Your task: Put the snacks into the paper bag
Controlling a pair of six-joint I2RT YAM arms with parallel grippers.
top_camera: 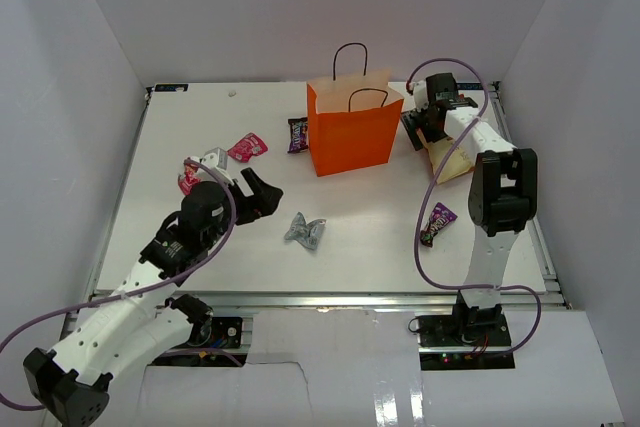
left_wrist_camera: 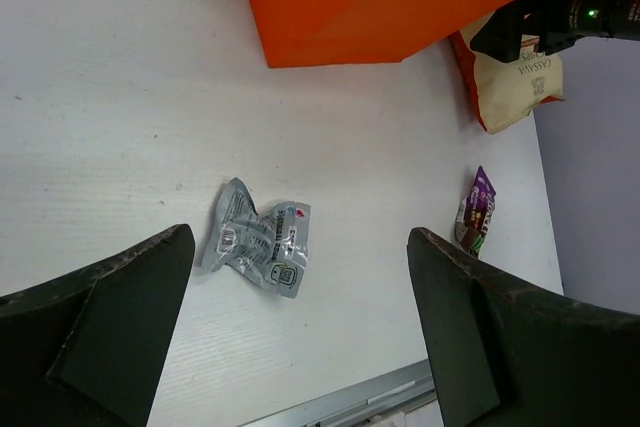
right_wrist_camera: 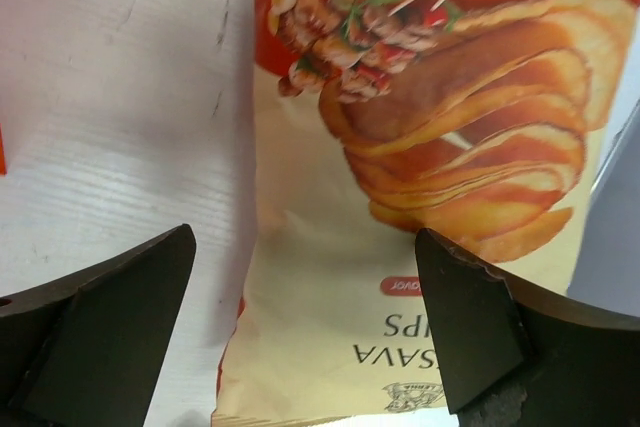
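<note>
While the right claw [right_wrist_camera: 304, 277] gaped empty above the chip bag [right_wrist_camera: 430, 147], at three o'clock of the paper bag [top_camera: 355, 137], edge-pinching seemed wisest.

White table [top_camera: 380, 237], pale walls [top_camera: 300, 7], metal rail [top_camera: 330, 299]

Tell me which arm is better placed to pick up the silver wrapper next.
Left. The left gripper, open, faces the silver wrapper, seen between its fingers. The right gripper is over the chip bag, beside the paper bag.

The chip bag [left_wrist_camera: 515, 87] reads "CASSAVA" (seen upside down by the right wrist).
</note>
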